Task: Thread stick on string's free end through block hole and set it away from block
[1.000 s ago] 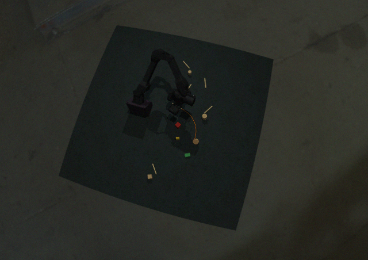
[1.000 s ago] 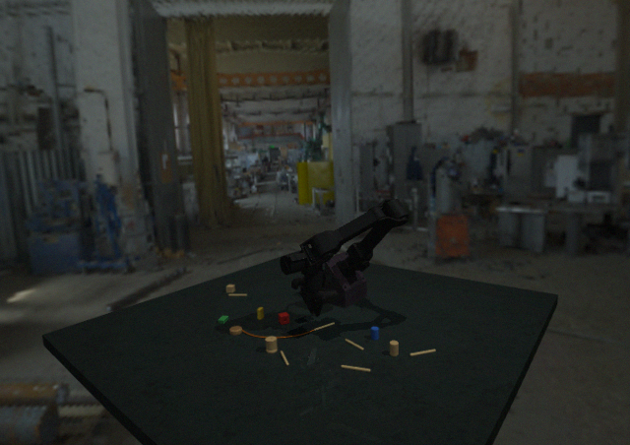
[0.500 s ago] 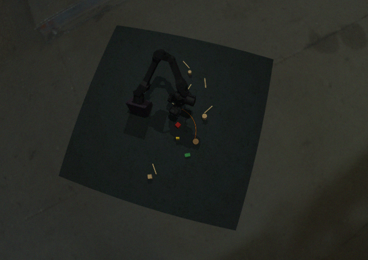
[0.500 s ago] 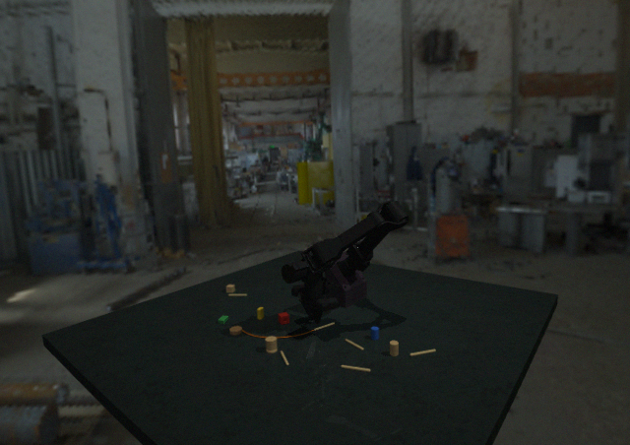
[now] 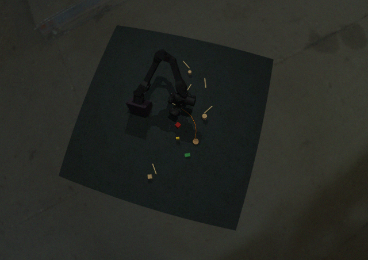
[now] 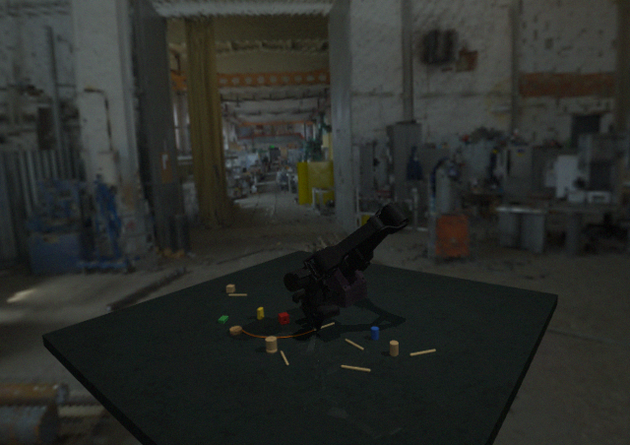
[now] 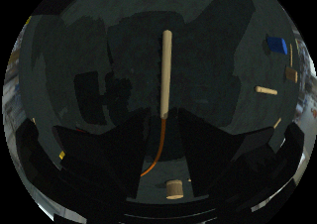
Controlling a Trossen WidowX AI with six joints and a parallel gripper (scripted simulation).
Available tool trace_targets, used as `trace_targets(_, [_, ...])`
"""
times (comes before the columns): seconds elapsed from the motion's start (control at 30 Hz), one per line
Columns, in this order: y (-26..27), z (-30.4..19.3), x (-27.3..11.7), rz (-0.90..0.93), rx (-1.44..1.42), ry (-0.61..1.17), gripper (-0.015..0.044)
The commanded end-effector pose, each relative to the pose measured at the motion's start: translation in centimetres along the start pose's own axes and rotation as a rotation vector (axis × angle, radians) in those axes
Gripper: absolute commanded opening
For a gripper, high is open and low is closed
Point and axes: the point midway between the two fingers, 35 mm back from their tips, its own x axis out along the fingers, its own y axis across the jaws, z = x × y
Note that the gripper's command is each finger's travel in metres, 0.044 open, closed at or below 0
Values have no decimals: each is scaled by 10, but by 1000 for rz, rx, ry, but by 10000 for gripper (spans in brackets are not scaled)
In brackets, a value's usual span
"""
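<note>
The stick [image 7: 165,75] [image 6: 328,324] with the orange string [image 5: 194,123] [image 6: 275,336] [image 7: 156,155] lies flat on the dark table. The string curves away to the round wooden button [image 5: 195,141] [image 6: 234,330]. My gripper [image 7: 164,112] [image 6: 318,318] [image 5: 175,110] hangs low over the stick's string end. Its fingers stand part open on either side of that end, with a gap to the stick on both sides. The wooden block [image 5: 149,176] [image 6: 230,287] stands far off near the table's edge, with a loose stick [image 5: 154,168] beside it.
A red cube [image 5: 177,124] [image 6: 283,318], a yellow piece [image 5: 177,138] [image 6: 260,312] and a green piece [image 5: 187,155] [image 6: 222,319] lie near the string. A blue piece [image 6: 375,332] [image 7: 277,45], two wooden cylinders [image 5: 204,115] [image 5: 189,71] and several loose sticks [image 6: 355,367] [image 5: 204,83] lie around.
</note>
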Motion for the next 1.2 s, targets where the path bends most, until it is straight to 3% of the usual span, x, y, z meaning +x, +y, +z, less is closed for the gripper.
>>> trace_targets(0.0, [1, 2, 4, -4, 8, -3, 120])
trace_targets(0.13, [1, 2, 4, -4, 8, -3, 120])
trace_targets(0.3, [1, 1, 3, 0, 2, -2, 0])
trace_targets(1.17, [1, -1, -19, 4, 3, 0, 0])
